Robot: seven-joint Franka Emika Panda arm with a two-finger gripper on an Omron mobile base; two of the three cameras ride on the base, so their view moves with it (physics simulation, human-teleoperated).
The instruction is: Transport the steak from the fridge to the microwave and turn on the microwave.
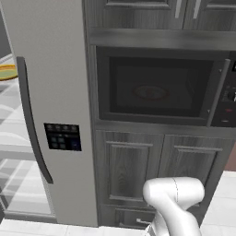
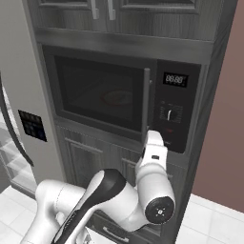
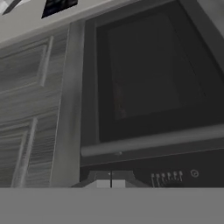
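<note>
The microwave (image 1: 156, 85) is built in between dark wood cabinets, and its dark glass door is closed. Behind the glass a dim red-ringed turntable (image 1: 150, 92) shows; I cannot make out the steak on it through the dark door. My gripper (image 3: 110, 180) is shut with nothing between its tips. It sits close to the lower part of the control panel (image 2: 174, 112), just beside the grey bar handle (image 2: 146, 105). The fridge (image 1: 50, 101) stands to the left with its door swung open, its dark curved handle (image 1: 30, 120) facing me.
A yellow plate (image 1: 7, 72) lies on a glass shelf inside the fridge. Wood-panelled cabinet doors (image 1: 161, 170) sit below the microwave, with more above it. My arm's elbow (image 1: 175, 196) rises in front of the lower cabinets. A brownish wall (image 2: 224, 143) lies to the right.
</note>
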